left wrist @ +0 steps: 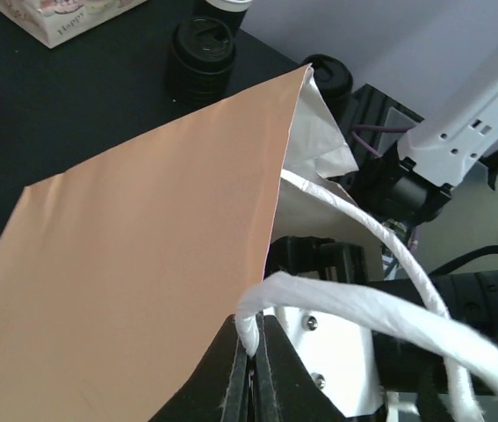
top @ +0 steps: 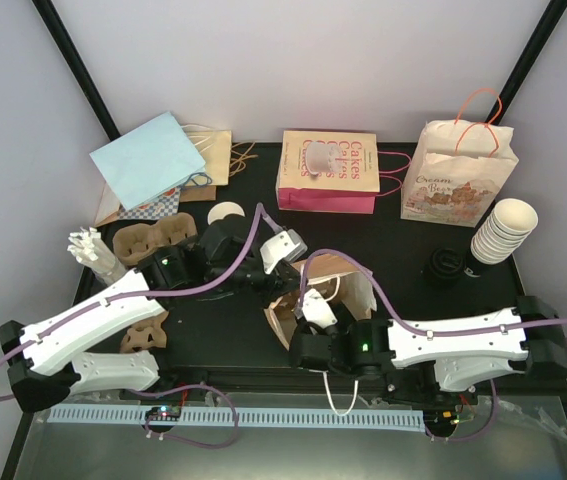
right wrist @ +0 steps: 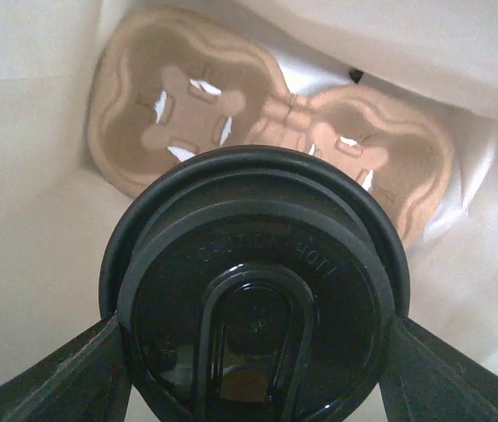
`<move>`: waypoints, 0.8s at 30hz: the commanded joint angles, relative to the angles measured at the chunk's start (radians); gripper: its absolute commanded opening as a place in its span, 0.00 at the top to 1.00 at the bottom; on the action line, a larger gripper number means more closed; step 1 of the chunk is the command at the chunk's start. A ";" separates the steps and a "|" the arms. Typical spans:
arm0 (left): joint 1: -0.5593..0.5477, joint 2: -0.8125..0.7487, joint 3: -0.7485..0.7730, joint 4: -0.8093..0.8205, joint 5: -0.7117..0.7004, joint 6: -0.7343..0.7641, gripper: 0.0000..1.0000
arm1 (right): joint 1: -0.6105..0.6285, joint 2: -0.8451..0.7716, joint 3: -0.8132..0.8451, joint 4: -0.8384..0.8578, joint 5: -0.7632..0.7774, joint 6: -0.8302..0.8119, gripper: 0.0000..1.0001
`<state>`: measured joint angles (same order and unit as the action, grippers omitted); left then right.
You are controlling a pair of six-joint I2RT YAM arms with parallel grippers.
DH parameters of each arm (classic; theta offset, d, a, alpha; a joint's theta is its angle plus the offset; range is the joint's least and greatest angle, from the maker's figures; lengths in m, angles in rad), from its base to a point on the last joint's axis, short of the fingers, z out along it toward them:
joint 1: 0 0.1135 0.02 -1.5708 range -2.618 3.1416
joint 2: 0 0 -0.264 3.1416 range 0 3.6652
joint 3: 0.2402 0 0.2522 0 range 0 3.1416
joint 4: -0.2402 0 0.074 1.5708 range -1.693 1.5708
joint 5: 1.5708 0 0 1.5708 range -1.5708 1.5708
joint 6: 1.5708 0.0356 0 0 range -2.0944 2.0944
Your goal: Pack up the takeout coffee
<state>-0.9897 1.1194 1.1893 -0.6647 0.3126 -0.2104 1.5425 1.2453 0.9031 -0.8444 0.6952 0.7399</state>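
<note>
The takeout coffee shows in the right wrist view as a round black lid (right wrist: 253, 308); the cup under it is hidden. My right gripper (right wrist: 253, 365) holds it, one finger on each side, inside a brown paper bag (top: 338, 280) with a white lining. Below the lid, a brown pulp cup carrier (right wrist: 205, 105) lies on the bag's floor. My left gripper (left wrist: 250, 356) is shut on the bag's white twisted handle (left wrist: 363, 303) and holds the bag's mouth open. In the top view both grippers meet at the bag, the left gripper (top: 285, 258) at its upper rim and the right gripper (top: 315, 308) reaching in.
A stack of black lids (top: 445, 265) and a stack of cream cups (top: 503, 230) stand at the right. Printed paper bags (top: 328, 170) (top: 460, 175) and a blue bag (top: 148, 160) line the back. More pulp carriers (top: 153, 240) and white cutlery (top: 93, 250) sit at the left.
</note>
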 commanded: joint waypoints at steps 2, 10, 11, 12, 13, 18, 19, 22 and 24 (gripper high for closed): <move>0.002 -0.049 -0.013 0.037 0.082 0.003 0.99 | 0.016 0.032 0.003 -0.081 0.032 0.079 0.52; 0.002 -0.064 -0.041 0.046 0.122 -0.022 0.98 | 0.016 0.009 -0.005 -0.120 0.082 0.141 0.52; 0.002 -0.064 -0.044 0.045 0.125 -0.023 0.98 | 0.015 0.008 -0.006 -0.132 0.091 0.156 0.52; 0.002 -0.064 -0.047 0.047 0.129 -0.023 0.99 | 0.016 0.005 -0.007 -0.146 0.108 0.179 0.52; 0.002 -0.064 -0.050 0.047 0.135 -0.025 0.98 | 0.016 0.003 -0.008 -0.157 0.118 0.198 0.52; 0.002 -0.069 -0.064 0.054 0.166 -0.030 0.93 | 0.021 -0.010 -0.044 -0.099 0.097 0.187 0.52; 0.001 -0.069 -0.064 0.054 0.166 -0.032 0.86 | 0.025 -0.009 -0.052 -0.085 0.093 0.183 0.52; 0.003 -0.083 -0.053 0.058 0.140 -0.055 0.54 | 0.038 0.003 -0.062 -0.071 0.101 0.191 0.52; 0.009 -0.111 -0.053 0.078 0.083 -0.100 0.40 | 0.043 0.009 -0.064 -0.075 0.114 0.199 0.52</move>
<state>-0.9894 1.0676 1.1229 -0.6312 0.4339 -0.2451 1.5719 1.2446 0.8585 -0.9142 0.7685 0.8982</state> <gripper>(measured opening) 0.490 0.723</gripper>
